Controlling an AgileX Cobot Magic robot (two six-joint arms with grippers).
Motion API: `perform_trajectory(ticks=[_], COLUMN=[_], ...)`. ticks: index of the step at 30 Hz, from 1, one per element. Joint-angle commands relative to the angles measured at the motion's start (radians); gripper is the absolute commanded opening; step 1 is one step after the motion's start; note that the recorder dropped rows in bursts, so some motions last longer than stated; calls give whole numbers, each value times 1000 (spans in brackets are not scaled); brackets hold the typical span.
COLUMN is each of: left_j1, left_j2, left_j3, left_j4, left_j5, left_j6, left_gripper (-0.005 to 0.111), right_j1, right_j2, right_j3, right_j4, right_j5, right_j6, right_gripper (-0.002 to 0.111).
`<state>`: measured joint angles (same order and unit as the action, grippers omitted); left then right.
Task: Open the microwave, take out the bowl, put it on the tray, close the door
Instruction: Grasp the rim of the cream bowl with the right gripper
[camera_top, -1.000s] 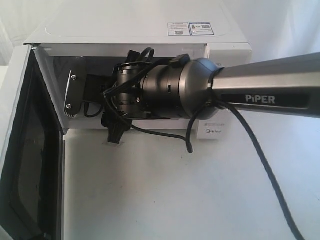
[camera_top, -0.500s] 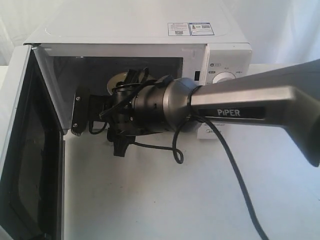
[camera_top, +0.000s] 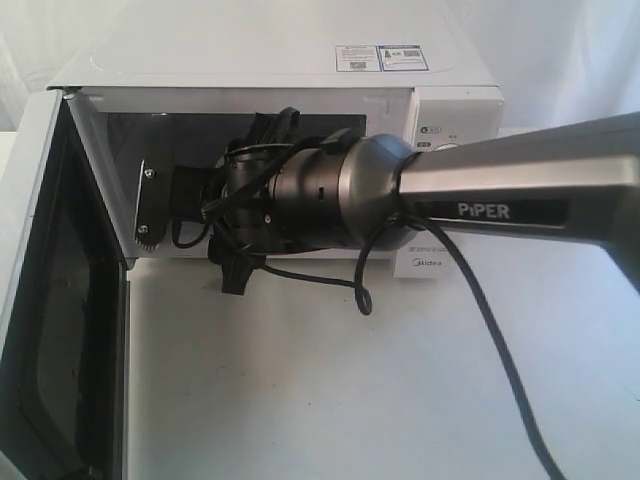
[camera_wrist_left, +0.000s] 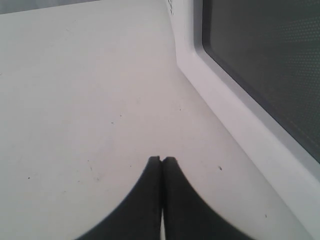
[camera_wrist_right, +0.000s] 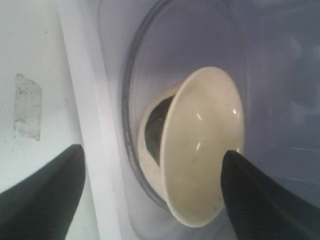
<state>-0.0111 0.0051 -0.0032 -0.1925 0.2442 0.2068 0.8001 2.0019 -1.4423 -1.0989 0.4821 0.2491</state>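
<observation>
The white microwave (camera_top: 270, 60) stands at the back with its door (camera_top: 60, 300) swung wide open to the left. My right arm (camera_top: 480, 200) reaches into the cavity and hides the bowl in the exterior view. In the right wrist view the cream-yellow bowl (camera_wrist_right: 200, 145) sits on the glass turntable (camera_wrist_right: 131, 100). My right gripper (camera_wrist_right: 152, 200) is open, with the bowl between its fingers and one fingertip (camera_wrist_right: 250, 190) close to the rim. My left gripper (camera_wrist_left: 161, 159) is shut and empty above the table, beside the door's dark window (camera_wrist_left: 260, 60).
The white tabletop (camera_top: 350, 380) stretches in front of the microwave. A black cable (camera_top: 480, 330) hangs from the right arm over it. The knob panel (camera_top: 455, 125) is partly covered by the arm. A worn tape mark (camera_wrist_right: 27, 107) lies on the table by the cavity's sill.
The right arm dipped left and lower half a second ago, showing the bowl and a knob. It has since shifted back right, and its wrist covers the bowl again.
</observation>
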Motion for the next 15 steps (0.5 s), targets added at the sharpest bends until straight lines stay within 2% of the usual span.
perform_trajectory(ticks=[1,7,15], left_j1=[-2,-2,-2], left_j2=[-5,-5,-5], left_j3=[3,3,3], left_j4=[-11,-11,-11], left_j5=[3,3,3], left_j6=[3,3,3], left_gripper=[0,0,0], right_j1=[-24,-44,-103], right_j2=[24,37,85], right_j3=[-2,-2,-17], right_j4=[-58,-75,-152], right_j5=[-47,-80,-150], right_j6=[61,81,207], right_gripper=[70,70,70])
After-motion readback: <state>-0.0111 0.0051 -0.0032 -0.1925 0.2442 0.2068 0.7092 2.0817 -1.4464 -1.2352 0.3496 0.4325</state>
